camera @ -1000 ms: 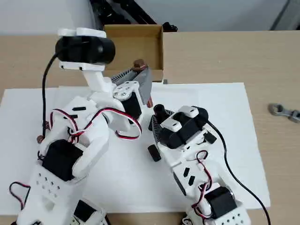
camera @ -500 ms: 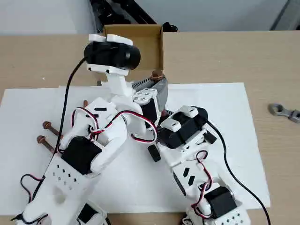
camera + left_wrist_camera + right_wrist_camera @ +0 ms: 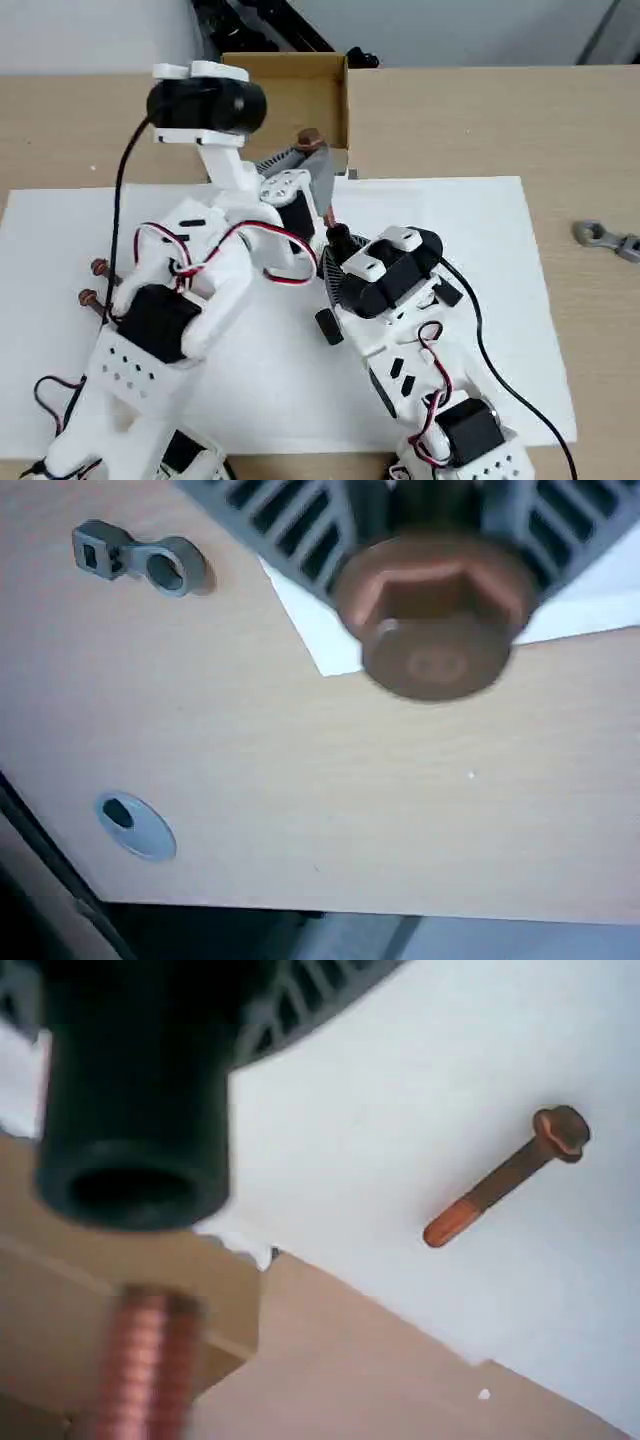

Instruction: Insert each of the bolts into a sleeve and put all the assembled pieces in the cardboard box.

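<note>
The bolt, clamped in the left gripper, is swung back to 11 o'clock of the sleeve gripped by the right gripper; insertion seems near.

The bolt is copper-toned metal with a dull sheen. The sleeve is smooth matt black plastic. The table has a smooth pale wood finish, and the sheet is white matt paper. The box, at 12 o'clock, is brown cardboard.

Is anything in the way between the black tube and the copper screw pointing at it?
No. In the right wrist view, only a bare gap lies between the sleeve and the threaded end of the bolt.
</note>
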Available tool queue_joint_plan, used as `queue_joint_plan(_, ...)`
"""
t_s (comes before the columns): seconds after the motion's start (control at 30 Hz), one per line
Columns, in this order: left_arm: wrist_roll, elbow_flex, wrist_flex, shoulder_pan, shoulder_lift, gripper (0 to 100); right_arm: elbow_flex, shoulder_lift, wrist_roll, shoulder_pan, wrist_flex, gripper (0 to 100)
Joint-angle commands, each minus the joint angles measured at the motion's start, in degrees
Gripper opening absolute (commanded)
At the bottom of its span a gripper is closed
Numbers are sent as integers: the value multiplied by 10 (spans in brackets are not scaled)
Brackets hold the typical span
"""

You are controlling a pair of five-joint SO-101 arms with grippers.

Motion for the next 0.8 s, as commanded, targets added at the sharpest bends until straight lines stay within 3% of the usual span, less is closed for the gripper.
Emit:
queue_joint_plan(0.0,4,0,-19,6,-17,6,-8,-3,4,5,-5,4)
queue_joint_plan(0.53,2,49,-46,32,-2,6,-8,-3,6,5,-5,3)
queue_joint_plan(0.77,-35,65,-15,48,9,6,-9,-3,6,5,-5,3)
